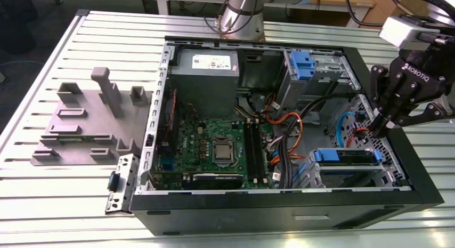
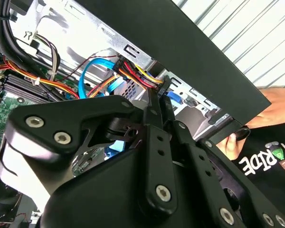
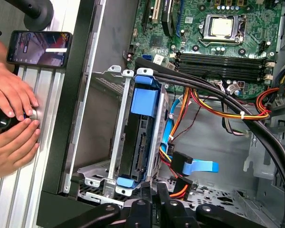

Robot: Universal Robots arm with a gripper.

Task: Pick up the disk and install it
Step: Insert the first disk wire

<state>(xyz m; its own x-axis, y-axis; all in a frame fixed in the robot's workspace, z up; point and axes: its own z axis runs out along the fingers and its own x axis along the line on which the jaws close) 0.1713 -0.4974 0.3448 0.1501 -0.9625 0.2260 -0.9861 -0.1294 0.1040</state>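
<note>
The disk (image 1: 344, 157), black with a bright blue bracket, sits in the drive cage at the near right corner of the open computer case (image 1: 284, 208). The first wrist view shows the disk (image 3: 146, 102) edge-on between the cage rails. My gripper (image 1: 379, 129) hangs just above the case's right wall, a little beyond the disk and apart from it. Its fingers are shut together with nothing between them. The gripper (image 2: 157, 102) points toward red, yellow and blue cables in the second wrist view. Its tips, the gripper (image 3: 154, 192), lie close to the cage's end.
A grey power supply box (image 1: 206, 72) and a blue tab on a metal housing (image 1: 302, 64) stand at the case's far side. The motherboard (image 1: 213, 146) fills the middle. A grey fixture (image 1: 85, 125) lies on the exterior view's left. A person's hands (image 3: 12, 123) and phone (image 3: 38, 47) rest beside the case.
</note>
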